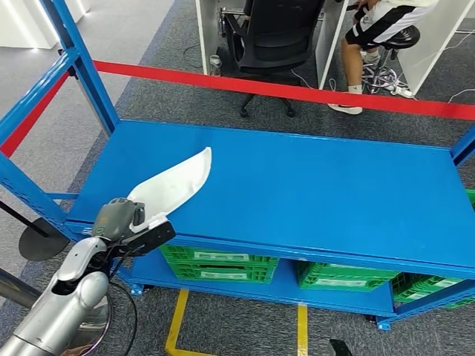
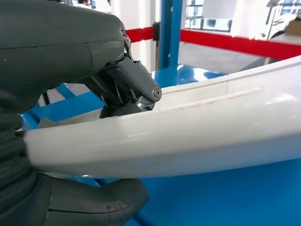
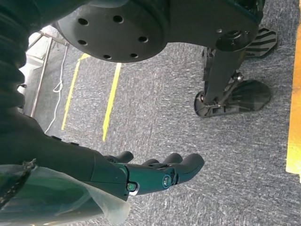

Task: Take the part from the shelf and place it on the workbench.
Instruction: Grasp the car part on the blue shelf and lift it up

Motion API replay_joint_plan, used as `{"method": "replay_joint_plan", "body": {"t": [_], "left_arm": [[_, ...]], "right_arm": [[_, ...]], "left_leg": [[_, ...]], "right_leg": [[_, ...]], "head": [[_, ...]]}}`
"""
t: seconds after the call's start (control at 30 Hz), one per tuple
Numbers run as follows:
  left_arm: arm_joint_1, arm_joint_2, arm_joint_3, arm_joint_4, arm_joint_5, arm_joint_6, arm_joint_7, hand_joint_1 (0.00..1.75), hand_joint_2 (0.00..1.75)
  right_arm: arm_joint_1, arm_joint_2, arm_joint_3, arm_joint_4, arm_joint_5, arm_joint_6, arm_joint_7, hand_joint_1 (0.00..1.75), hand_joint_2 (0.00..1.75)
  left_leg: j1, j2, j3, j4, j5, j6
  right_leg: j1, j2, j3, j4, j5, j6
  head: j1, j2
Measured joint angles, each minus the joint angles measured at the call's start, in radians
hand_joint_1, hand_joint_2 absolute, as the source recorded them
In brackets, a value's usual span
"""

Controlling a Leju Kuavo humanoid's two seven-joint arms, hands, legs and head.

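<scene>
Head view: left hand [image 1: 126, 222] grips the near end of a long white curved plastic part [image 1: 177, 182], blade-shaped with a pointed far tip. The part extends from the hand over the front left area of the blue metal shelf deck [image 1: 314, 193]; whether its far tip touches the deck cannot be told.

Left wrist view: dark fingers [image 2: 133, 82] lie along one side of the white part [image 2: 184, 136], thick grey thumb [image 2: 103, 202] on the opposite side, so the part is clamped between them.

Right wrist view: right hand [image 3: 156, 174] hangs above grey carpet [image 3: 160, 108], fingers extended and close together, holding nothing.

Surroundings: green plastic crates [image 1: 224, 263] sit on the lower shelf level. A red bar [image 1: 291, 89] crosses behind the shelf. Beyond it, a black office chair [image 1: 274, 37] and a seated person [image 1: 372, 33]. Yellow floor lines [image 1: 179, 322] run in front of the shelf.
</scene>
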Motion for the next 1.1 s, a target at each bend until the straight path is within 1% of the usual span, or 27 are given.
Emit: {"method": "replay_joint_plan", "body": {"t": [0.37, 0.57, 0.7, 0.9, 1.0, 1.03, 1.1], "left_arm": [[0.045, -0.005, 0.020, -0.086, 0.037, 0.036, -0.059, 1.75, 1.75], [0.124, -0.033, 0.045, -0.189, 0.109, 0.108, -0.148, 1.75, 1.75], [0.165, -0.047, 0.050, -0.245, 0.123, 0.115, -0.163, 1.75, 1.75], [0.185, -0.052, 0.056, -0.282, 0.128, 0.118, -0.169, 1.75, 1.75], [0.212, -0.061, 0.060, -0.312, 0.153, 0.138, -0.211, 1.75, 1.75], [0.229, -0.066, 0.060, -0.332, 0.161, 0.148, -0.229, 1.75, 1.75], [0.274, -0.076, 0.058, -0.379, 0.170, 0.171, -0.259, 1.75, 1.75]], "right_arm": [[0.003, 0.000, -0.016, 0.000, 0.002, -0.004, 0.000, 0.00, 1.75], [0.010, 0.000, -0.033, 0.000, -0.002, -0.014, 0.000, 0.00, 1.75], [0.016, 0.000, -0.040, 0.001, -0.003, -0.016, 0.000, 0.00, 1.75], [0.018, 0.000, -0.047, 0.002, -0.004, -0.018, 0.000, 0.00, 1.75], [0.020, 0.000, -0.053, 0.003, -0.010, -0.024, 0.000, 0.00, 1.75], [0.022, 0.000, -0.055, 0.003, -0.013, -0.027, 0.000, 0.00, 1.75], [0.026, 0.000, -0.062, 0.005, -0.020, -0.033, 0.000, 0.00, 1.75]], "left_leg": [[0.000, 0.000, -0.001, 0.000, 0.000, 0.000], [0.000, 0.000, -0.001, 0.000, -0.001, 0.000], [0.000, 0.000, -0.001, 0.000, -0.002, 0.000], [0.000, 0.000, -0.001, 0.000, -0.001, 0.000], [0.000, 0.000, -0.001, 0.000, -0.001, 0.000], [-0.001, 0.000, -0.001, 0.001, -0.002, 0.001], [-0.003, 0.000, -0.001, 0.005, -0.005, 0.007]], "right_leg": [[0.000, 0.000, -0.001, 0.000, 0.000, 0.000], [0.000, 0.000, -0.001, 0.000, -0.001, 0.000], [0.000, 0.000, -0.001, 0.000, -0.001, 0.000], [0.000, 0.000, -0.001, 0.000, -0.001, 0.000], [0.000, 0.000, -0.001, 0.000, -0.001, 0.000], [-0.001, 0.000, -0.001, -0.001, -0.001, 0.001], [-0.004, 0.002, 0.000, -0.004, -0.001, 0.004]], "head": [[0.000, 0.000], [0.000, 0.000], [0.000, 0.000], [0.000, 0.000], [0.000, 0.000], [0.000, 0.000], [0.000, 0.000]]}}
